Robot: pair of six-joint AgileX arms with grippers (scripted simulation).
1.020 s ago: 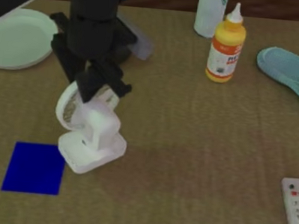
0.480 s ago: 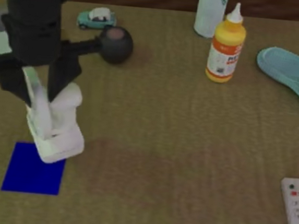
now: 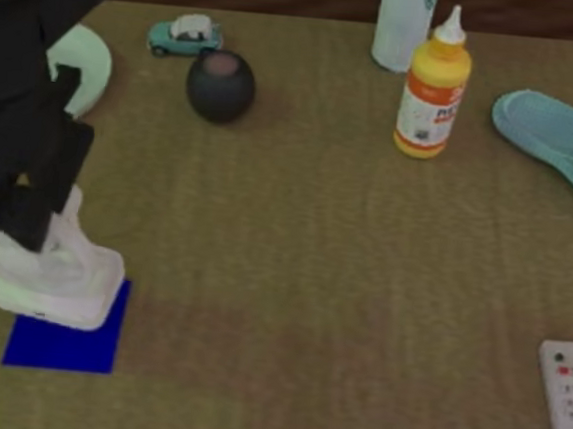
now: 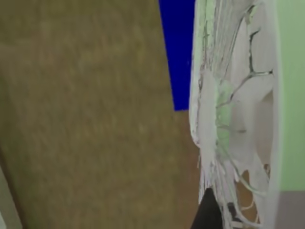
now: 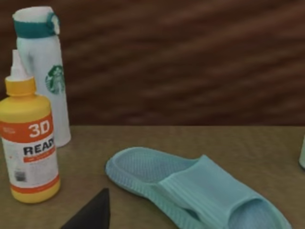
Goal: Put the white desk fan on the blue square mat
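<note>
Fan: the white desk fan hangs over the far edge of the blue square mat, not squarely on it.
Left gripper: clamped on the fan's head.
Left to do: shift it fully over the mat, lower, let go.
Right arm: parked off to the right side of the table, away from the mat, jaws can't tell.

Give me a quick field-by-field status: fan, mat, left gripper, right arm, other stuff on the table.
fan: white desk fan held by the left gripper, base overlapping the top edge of the mat
mat: blue square mat, front part uncovered
left gripper: shut on the fan's head
right arm: out of the top view
clutter: yellow bottle, slipper, toy car, dark round object, pale plate
</note>
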